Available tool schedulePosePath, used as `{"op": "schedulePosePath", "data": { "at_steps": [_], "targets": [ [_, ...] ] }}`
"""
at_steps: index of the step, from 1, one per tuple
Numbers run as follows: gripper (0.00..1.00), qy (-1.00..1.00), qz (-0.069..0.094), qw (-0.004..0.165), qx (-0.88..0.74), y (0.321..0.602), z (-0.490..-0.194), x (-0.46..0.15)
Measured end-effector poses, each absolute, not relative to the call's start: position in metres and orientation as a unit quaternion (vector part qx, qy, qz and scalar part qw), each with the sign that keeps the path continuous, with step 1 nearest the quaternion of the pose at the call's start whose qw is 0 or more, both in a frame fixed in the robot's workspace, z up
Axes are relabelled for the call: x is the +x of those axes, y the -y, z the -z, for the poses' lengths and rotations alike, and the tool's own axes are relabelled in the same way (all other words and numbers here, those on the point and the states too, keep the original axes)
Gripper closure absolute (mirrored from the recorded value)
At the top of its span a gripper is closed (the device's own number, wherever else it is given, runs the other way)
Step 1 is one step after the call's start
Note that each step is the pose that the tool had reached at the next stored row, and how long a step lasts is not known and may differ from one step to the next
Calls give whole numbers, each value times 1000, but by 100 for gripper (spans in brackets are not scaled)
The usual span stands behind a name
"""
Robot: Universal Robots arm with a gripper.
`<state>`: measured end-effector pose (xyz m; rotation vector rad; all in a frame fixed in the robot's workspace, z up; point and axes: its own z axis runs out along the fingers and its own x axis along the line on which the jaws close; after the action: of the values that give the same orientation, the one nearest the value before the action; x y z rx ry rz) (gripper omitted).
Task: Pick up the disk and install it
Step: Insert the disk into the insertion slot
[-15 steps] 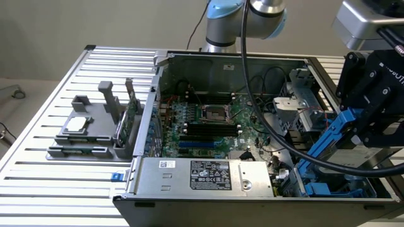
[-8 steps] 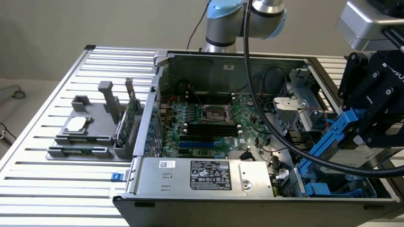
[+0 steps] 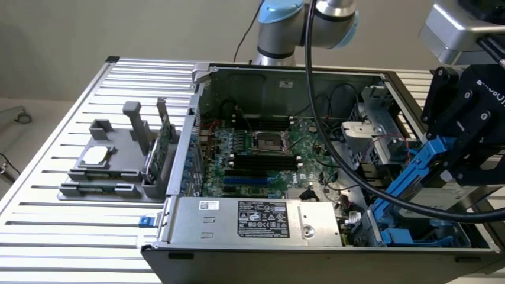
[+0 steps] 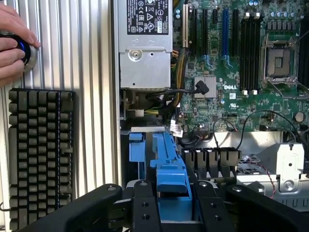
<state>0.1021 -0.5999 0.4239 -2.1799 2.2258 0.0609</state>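
Note:
The disk [image 3: 432, 190], a silver-grey drive in a blue plastic carrier, hangs tilted over the front corner of the open computer case [image 3: 236, 248] on the exterior view's right. My black gripper [image 3: 462, 168] is shut on it from above. In the wrist view the blue carrier [image 4: 171, 166] runs between my two black fingers [image 4: 145, 205], and my gripper [image 4: 175, 205] clamps its near end. Below the disk lies the blue drive bay [image 3: 398, 235] in the case's corner.
Inside the case are the green motherboard [image 3: 261, 148], the grey power supply [image 3: 252, 219] and loose black cables [image 3: 347, 165]. A grey fixture [image 3: 110, 168] with a chip and an upright green card stands on the slatted table. A keyboard [image 4: 41, 154] and a person's hand [image 4: 12, 46] lie beside the case.

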Motion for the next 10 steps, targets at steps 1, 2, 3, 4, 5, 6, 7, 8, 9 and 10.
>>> {"op": "schedulePosePath", "data": {
  "at_steps": [1, 2, 3, 4, 5, 6, 7, 8, 9, 10],
  "targets": [
    [67, -714, -20, 13, -700, 600, -424, 102],
    [67, -714, -20, 13, -700, 600, -423, 102],
    [67, -714, -20, 13, -700, 600, -423, 102],
    [67, -713, -20, 12, -700, 600, -423, 102],
    [67, -713, -20, 12, -700, 600, -422, 103],
    [67, -713, -20, 12, -701, 601, -421, 103],
    [67, -713, -21, 13, -701, 601, -420, 103],
    [67, -713, -21, 13, -701, 601, -419, 103],
    [67, -713, -20, 13, -701, 601, -419, 103],
    [67, -712, -20, 13, -701, 601, -419, 103]
  ]
}}
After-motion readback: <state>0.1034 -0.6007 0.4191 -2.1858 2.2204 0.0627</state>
